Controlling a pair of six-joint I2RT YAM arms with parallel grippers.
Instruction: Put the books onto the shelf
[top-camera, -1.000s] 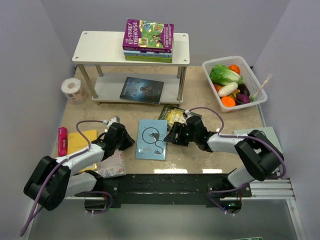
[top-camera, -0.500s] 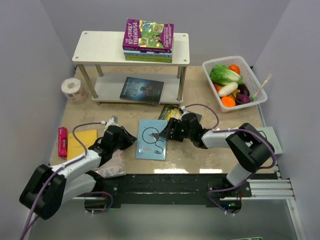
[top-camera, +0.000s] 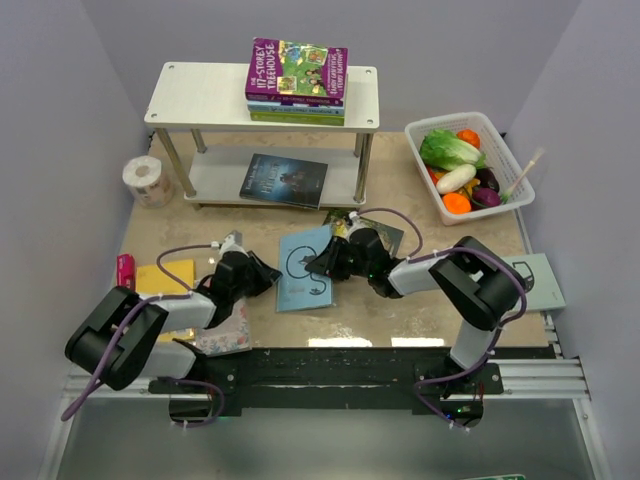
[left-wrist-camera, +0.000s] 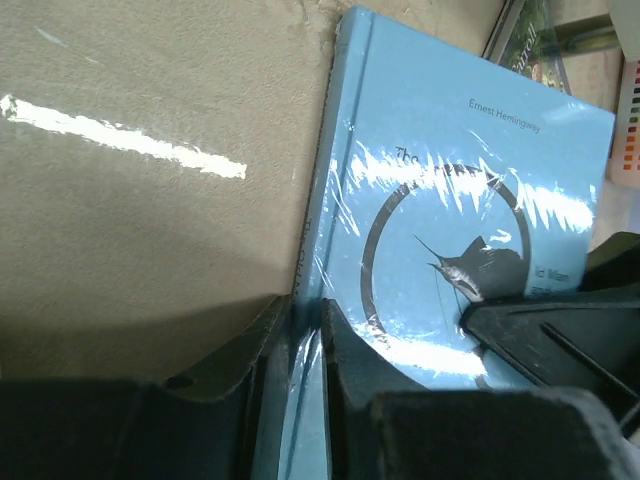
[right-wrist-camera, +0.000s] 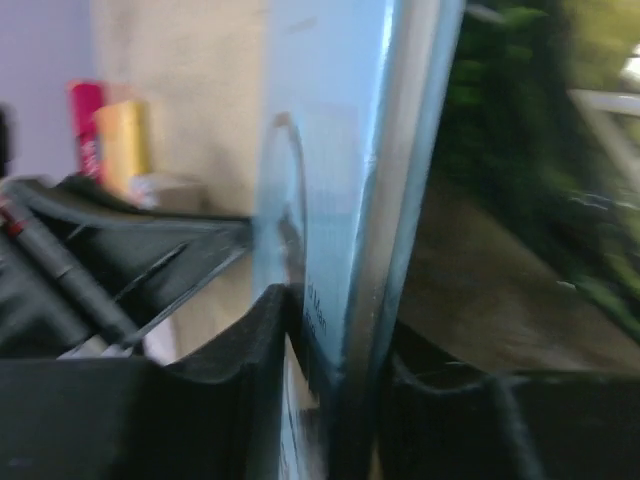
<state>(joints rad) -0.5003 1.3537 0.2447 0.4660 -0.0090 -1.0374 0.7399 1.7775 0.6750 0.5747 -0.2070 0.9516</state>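
Left wrist view, entry one: blue book (left-wrist-camera: 450, 190), wrapped in glossy film. Its spine edge is sitting between the fingers of the left gripper (left-wrist-camera: 300, 335), which is clamping it. The right gripper (right-wrist-camera: 335, 310) is pinching the opposite edge, so the book is tilting up between the two hands, low over the table (top-camera: 420, 300) and well short of the shelf (top-camera: 200, 95).

Risk, as judged: the slick film is giving little bite. Two arms pulling unevenly could twist the cover out of one grip and drop it.

Surroundings:
- green book (top-camera: 385, 232), lying just behind the right gripper
- yellow book (top-camera: 165, 280) and floral book (top-camera: 228, 330), lying beside the left arm
- dark book (top-camera: 284, 180), ahead of both hands, occupying the front of the lower board
- stack of books (top-camera: 297, 82), sitting on the top board
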